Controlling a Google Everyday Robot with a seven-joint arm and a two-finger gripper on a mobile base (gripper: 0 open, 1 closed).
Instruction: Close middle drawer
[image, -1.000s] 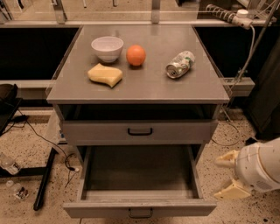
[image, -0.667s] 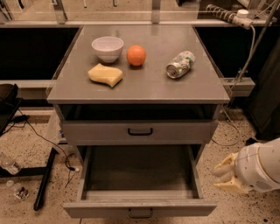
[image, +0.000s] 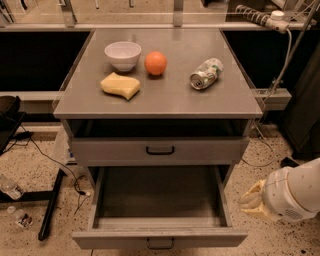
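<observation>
The middle drawer (image: 159, 239) is pulled far out of the grey cabinet. It is empty, and its front with a small black handle sits at the bottom edge of the view. Above it, the top drawer (image: 160, 150) with its black handle stands slightly out. My gripper (image: 251, 201) is low at the right, just outside the open drawer's right side wall and apart from it. Its tan fingers are drawn together on nothing. The lowest drawer is hidden under the open one.
On the cabinet top (image: 165, 97) are a white bowl (image: 123, 54), an orange (image: 155, 63), a yellow sponge (image: 120, 85) and a crushed can (image: 205, 73) lying on its side. Black stand legs and cables (image: 50, 200) lie on the floor to the left, with a plastic bottle (image: 10, 187).
My gripper's fingers have come together from an open spread. The gripper has shifted slightly towards the drawer's right side. The drawers have not moved.
</observation>
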